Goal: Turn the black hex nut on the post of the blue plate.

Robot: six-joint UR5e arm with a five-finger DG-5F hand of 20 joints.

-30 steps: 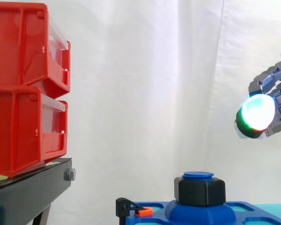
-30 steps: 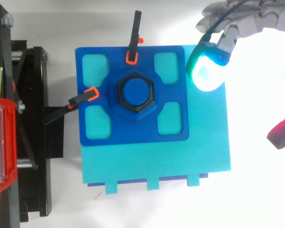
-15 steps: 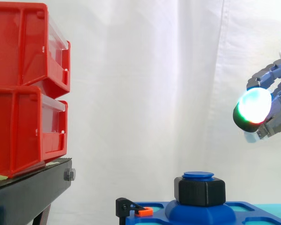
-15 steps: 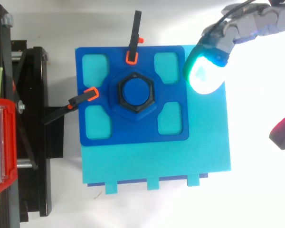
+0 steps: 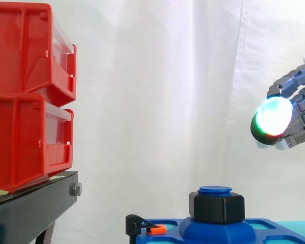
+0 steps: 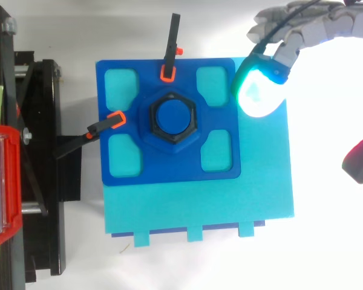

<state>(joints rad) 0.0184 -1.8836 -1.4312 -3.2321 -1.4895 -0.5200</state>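
Note:
The black hex nut [image 5: 216, 207] sits on the blue post [image 6: 172, 116] at the middle of the blue plate [image 6: 169, 169]. My hand [image 5: 301, 85] hangs at the right, well above the nut and apart from it. Seen from above, one finger reaches in from the upper right, and its glowing green-white pad [image 6: 259, 92] hovers over the plate's right edge. A magenta-tipped thumb [image 6: 362, 164] stands far off to the right. The fingers are spread and loosely bent, with nothing between them.
The blue plate lies on a teal base [image 6: 199, 205]. Two black clamps with orange tips [image 6: 169, 54] [image 6: 103, 124] hold the plate at its top and left edges. Stacked red bins [image 5: 25, 91] stand on a black stand [image 5: 30, 208] at the left.
The hand has stayed almost still. The nut has not moved.

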